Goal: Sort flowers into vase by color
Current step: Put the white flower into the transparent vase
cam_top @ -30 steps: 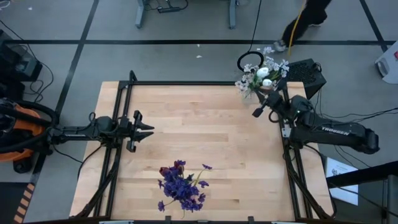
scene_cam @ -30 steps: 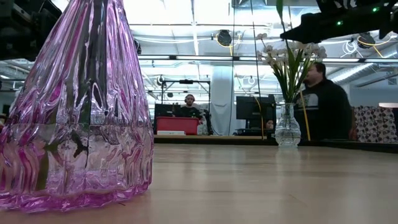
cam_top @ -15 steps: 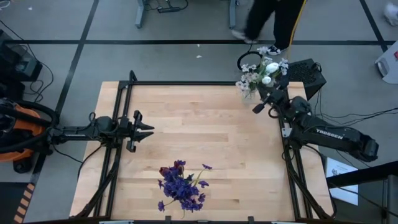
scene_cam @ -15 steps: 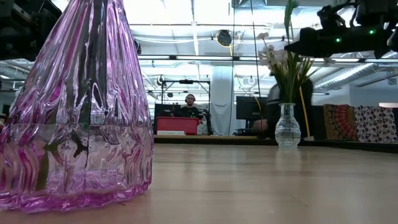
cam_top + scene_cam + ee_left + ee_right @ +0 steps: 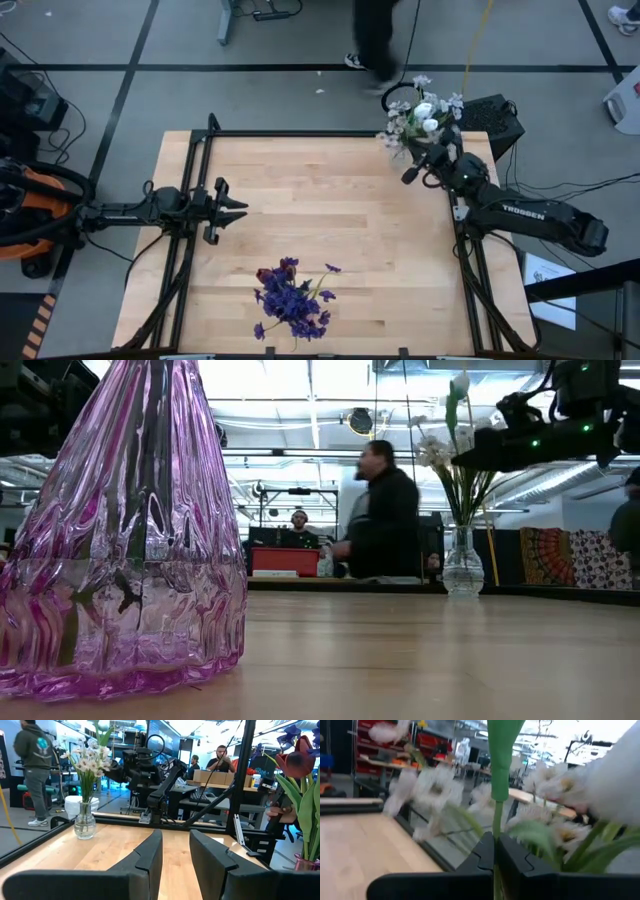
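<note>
Right hand (image 5: pixel 411 172) pinches a white tulip (image 5: pixel 459 384) stem above the clear vase (image 5: pixel 462 564) at the counter's (image 5: pixel 330 220) far right corner. Left hand (image 5: pixel 236 209) idle, fingers narrowly apart, at left edge.

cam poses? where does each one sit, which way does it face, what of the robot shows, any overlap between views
High: overhead, straight down; both arms, left tool idle, right tool at the white flowers.
Low: tabletop height, level across the table; purple vase close, right arm above the clear vase.
Left wrist: past its own open fingers toward the clear vase and right arm.
Right wrist: its fingers shut on a green stem.
Shared: all four show the white flowers.
</note>
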You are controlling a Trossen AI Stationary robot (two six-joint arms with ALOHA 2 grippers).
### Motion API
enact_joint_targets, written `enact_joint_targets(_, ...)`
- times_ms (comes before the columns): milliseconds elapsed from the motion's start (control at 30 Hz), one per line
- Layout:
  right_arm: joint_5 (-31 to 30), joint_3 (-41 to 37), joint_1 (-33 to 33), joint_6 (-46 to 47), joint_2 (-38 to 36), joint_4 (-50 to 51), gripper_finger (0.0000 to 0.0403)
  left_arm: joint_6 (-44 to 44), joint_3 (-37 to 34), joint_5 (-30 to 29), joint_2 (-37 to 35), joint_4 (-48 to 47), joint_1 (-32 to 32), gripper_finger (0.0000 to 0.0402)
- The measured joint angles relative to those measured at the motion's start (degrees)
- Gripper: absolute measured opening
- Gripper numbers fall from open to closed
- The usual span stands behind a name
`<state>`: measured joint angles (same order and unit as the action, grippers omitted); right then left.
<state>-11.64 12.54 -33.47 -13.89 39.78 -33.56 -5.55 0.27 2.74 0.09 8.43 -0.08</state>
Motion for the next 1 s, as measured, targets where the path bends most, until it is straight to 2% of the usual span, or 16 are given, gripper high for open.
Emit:
enact_joint_targets(400, 0.0, -2.1, -0.8, 1.8, 5.1, 0.0, 0.0, 0.0, 0.0, 0.0, 0.0, 0.0, 0.0, 0.0102)
enact_joint_targets(1000, 0.0, -5.9, -1.8, 2.3, 5.3, -0.6, 0.0, 0.0, 0.0, 0.0, 0.0, 0.0, 0.0, 0.0102)
